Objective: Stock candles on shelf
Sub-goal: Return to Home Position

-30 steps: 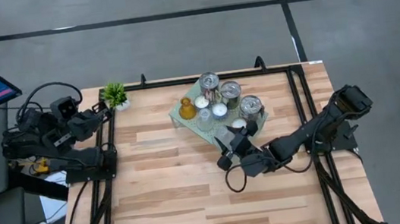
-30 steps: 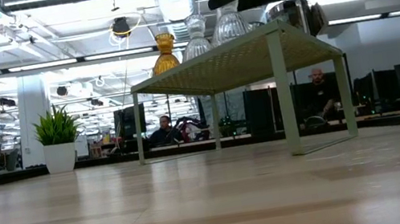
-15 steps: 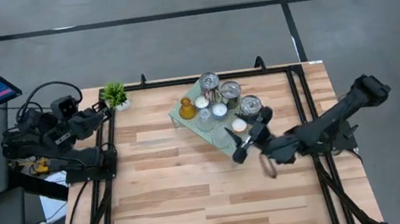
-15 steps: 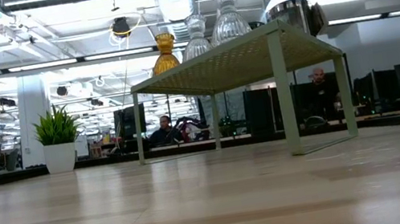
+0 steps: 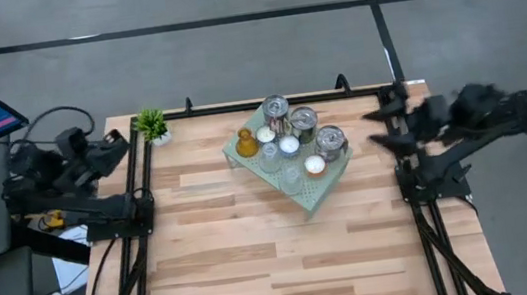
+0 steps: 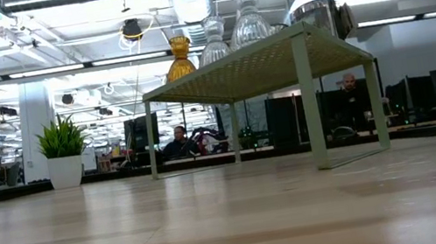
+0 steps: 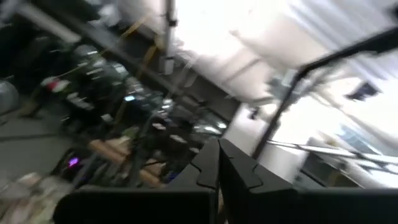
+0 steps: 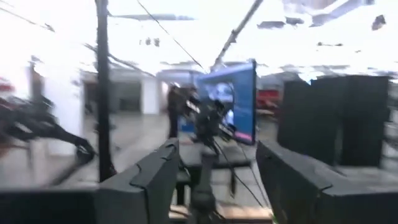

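Observation:
The pale mint-green shelf [image 5: 308,197] stands on its legs on the wooden table; it also shows in the low view [image 6: 278,57]. On it stand three silver tins [image 5: 302,118], an amber glass candle [image 5: 246,144], clear glass holders [image 5: 269,155] and white tealights [image 5: 314,164]. My right gripper [image 5: 370,127] hangs open and empty at the table's right edge, away from the shelf; its wrist view [image 8: 214,180] shows the fingers apart. My left gripper [image 5: 120,145] waits at the table's left edge, and its fingers are shut in the left wrist view [image 7: 217,165].
A small green potted plant [image 5: 151,125] stands at the table's far left corner and shows in the low view [image 6: 63,152]. Bare wood [image 5: 257,259] lies in front of the shelf. People sit at desks in the room behind [image 6: 347,96].
My right gripper has drawn back from the shelf's near corner toward the table's right edge and somewhat toward its far edge, out of the low view. My left gripper has moved a little toward the far edge. The candles and the shelf have stayed put.

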### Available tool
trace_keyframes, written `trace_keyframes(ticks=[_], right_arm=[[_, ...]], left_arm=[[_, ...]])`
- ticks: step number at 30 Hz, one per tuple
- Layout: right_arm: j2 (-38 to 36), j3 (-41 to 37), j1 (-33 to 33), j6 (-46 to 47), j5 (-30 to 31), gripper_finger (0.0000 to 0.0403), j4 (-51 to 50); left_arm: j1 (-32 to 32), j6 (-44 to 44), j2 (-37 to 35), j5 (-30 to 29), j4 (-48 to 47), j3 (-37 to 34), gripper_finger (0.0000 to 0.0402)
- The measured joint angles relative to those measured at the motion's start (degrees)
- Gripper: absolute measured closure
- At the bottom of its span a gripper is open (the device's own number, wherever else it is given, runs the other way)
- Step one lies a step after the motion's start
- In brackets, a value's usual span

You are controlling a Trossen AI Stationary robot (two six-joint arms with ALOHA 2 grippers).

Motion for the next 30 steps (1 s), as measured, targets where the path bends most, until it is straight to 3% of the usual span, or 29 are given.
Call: trace_keyframes(ticks=[5,15,23,30], right_arm=[[-10.16,-3.91,-7.42,-0.01,-8.13,0.0252,-6.87],[-27.4,-26.76,-11.56,6.94,-13.27,0.0392,-0.02],[-38.25,-43.76,-11.35,15.36,-16.09,0.04,12.06],[-40.5,-52.15,-11.35,21.93,-26.7,0.0401,16.33]], left_arm=[[0.0,4.97,-2.44,9.49,-0.09,0.02,0.0399],[-0.02,7.33,-1.1,9.99,-6.12,-2.17,0.04],[-0.02,9.89,-1.18,7.19,-2.5,-12.15,0.0397],[0.02,9.07,-1.26,5.51,0.88,-18.62,0.0396]])
